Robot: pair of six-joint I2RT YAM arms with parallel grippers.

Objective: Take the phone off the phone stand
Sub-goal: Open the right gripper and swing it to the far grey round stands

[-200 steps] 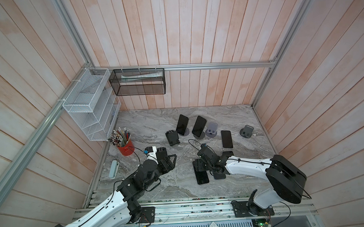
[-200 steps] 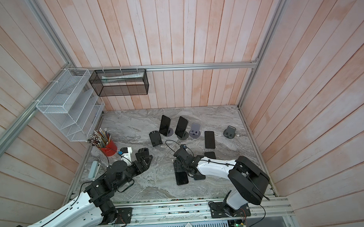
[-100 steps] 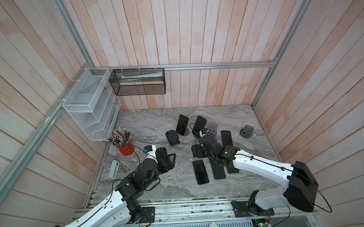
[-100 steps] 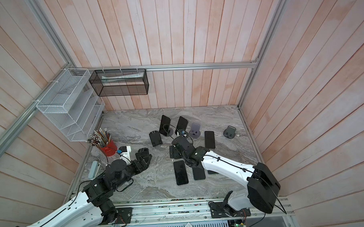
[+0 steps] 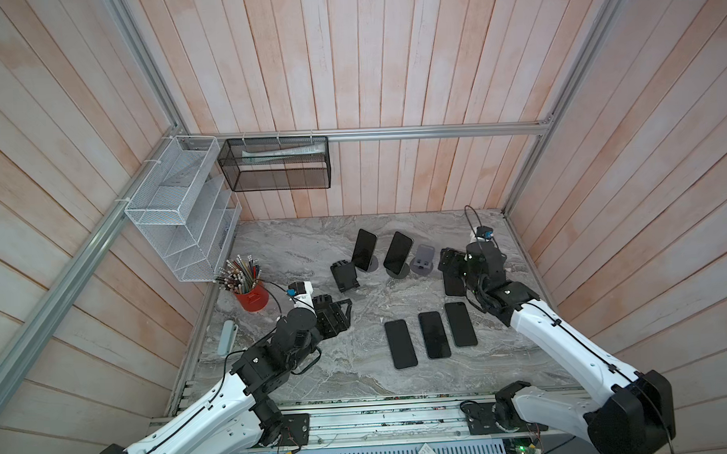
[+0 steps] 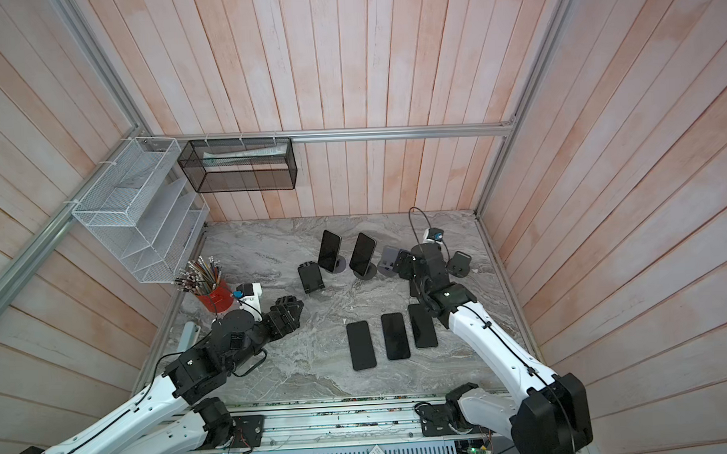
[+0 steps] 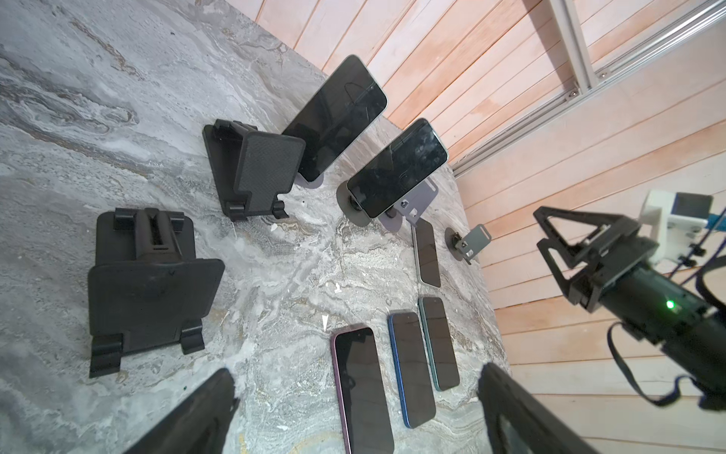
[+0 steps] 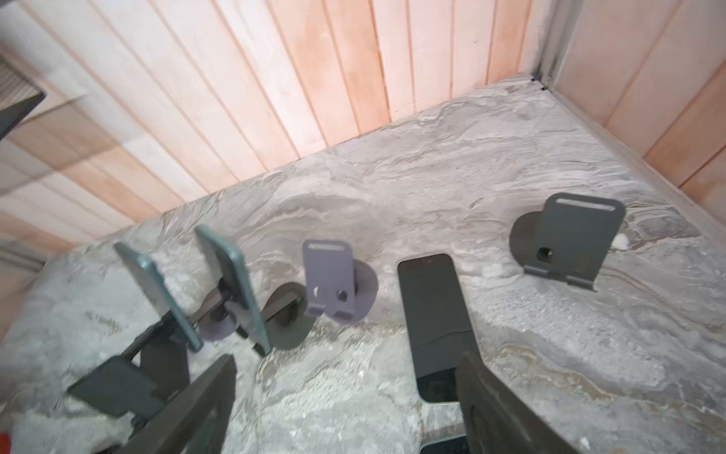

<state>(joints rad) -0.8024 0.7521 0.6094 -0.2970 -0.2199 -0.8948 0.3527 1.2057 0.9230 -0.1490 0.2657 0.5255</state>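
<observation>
Right jaws spread above flat phone [image 8: 430, 310], between stands [image 8: 328, 275].

Dark phone [image 5: 364, 249] leaning tilted on round-based stand [image 5: 374, 264], mid-back of table [image 5: 304, 246]; second phone [image 5: 398, 251] just beside, on second stand [image 5: 403, 272].

Grey marbled tabletop [image 7: 78, 98], 3 blk-screen phones [image 7: 412, 369] w/ purple, blue, teal edges, red pencil cup [image 5: 253, 300], lilac stand [image 8: 330, 275].

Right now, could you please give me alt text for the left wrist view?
Two propped phones lean on round-based stands on a marble table, beside two empty black stands. Four flat phones lie nearby, and the right gripper hovers open to one side.
</observation>
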